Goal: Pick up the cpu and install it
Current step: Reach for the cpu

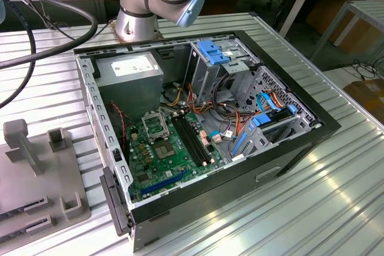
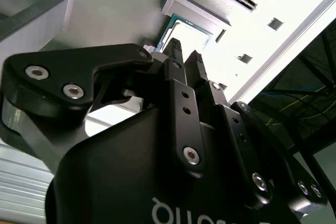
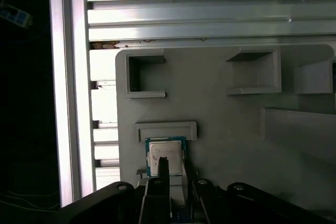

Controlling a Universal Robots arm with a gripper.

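Note:
The cpu (image 3: 165, 155), a small square chip with a silver-grey top and a green rim, lies in a recess of the grey fixture plate (image 3: 231, 129). In the second wrist view the cpu (image 2: 191, 31) shows just beyond the black fingertips (image 2: 176, 50). My gripper (image 3: 174, 174) hovers right over the chip's near edge, its two fingers close together with only a thin slit between them and nothing held. In the exterior view the green motherboard (image 1: 162, 154) with its open metal socket frame (image 1: 157, 125) lies inside the open computer case (image 1: 240, 166).
The grey fixture plate (image 1: 36, 172), with raised blocks and posts, sits at the exterior view's left on the ribbed aluminium table (image 1: 312, 208). The arm's base (image 1: 141, 10) stands behind the case. Thick cables (image 1: 42, 40) cross the far left. Drive cages and wiring crowd the case's right half.

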